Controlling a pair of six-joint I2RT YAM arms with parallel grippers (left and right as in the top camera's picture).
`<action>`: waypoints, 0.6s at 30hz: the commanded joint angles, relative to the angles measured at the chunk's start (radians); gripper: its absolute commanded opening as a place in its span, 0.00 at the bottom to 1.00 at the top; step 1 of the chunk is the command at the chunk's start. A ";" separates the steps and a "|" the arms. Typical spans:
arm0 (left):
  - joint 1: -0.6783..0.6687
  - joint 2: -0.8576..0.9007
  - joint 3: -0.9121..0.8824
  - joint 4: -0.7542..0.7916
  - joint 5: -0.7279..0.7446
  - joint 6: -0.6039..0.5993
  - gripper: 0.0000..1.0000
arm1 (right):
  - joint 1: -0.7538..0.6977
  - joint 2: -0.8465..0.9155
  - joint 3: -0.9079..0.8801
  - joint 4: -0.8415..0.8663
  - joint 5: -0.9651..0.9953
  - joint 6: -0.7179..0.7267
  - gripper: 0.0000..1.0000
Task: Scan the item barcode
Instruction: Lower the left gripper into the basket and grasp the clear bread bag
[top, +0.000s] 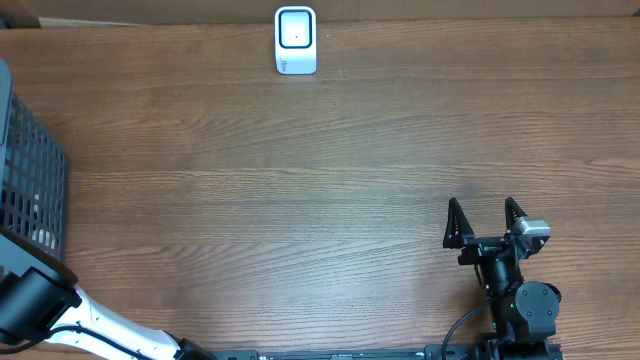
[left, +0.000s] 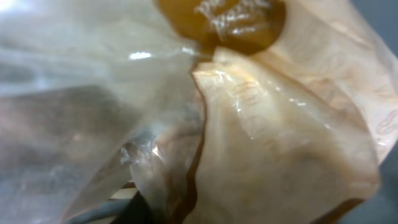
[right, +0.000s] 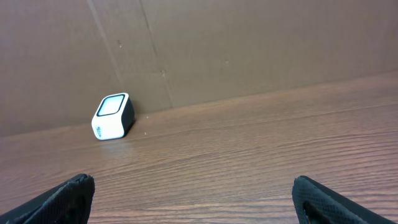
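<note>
As bag (left: 280, 143) fills view, scanner (top: 296, 40) faces upward

A: White plastic box-shaped scanner (top: 296, 40): how many?
B: One, far edge of the wooden bench (top: 300, 200).
A: Dark wire-mesh basket (top: 30, 170)?
B: One, left edge.
A: Crinkled clear plastic packet (left: 280, 143)?
B: One.

No text is legible: faint print on the crinkled wrapper (left: 280, 143) and scanner (top: 296, 40) is blurred
</note>
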 joint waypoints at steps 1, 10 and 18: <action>0.000 0.062 -0.016 -0.016 0.008 0.006 0.06 | 0.005 -0.010 -0.010 0.006 0.010 0.000 1.00; 0.000 0.060 0.186 -0.201 0.019 -0.010 0.04 | 0.005 -0.010 -0.010 0.006 0.010 0.000 1.00; -0.002 0.060 0.673 -0.484 0.128 -0.047 0.04 | 0.005 -0.010 -0.010 0.006 0.010 0.000 1.00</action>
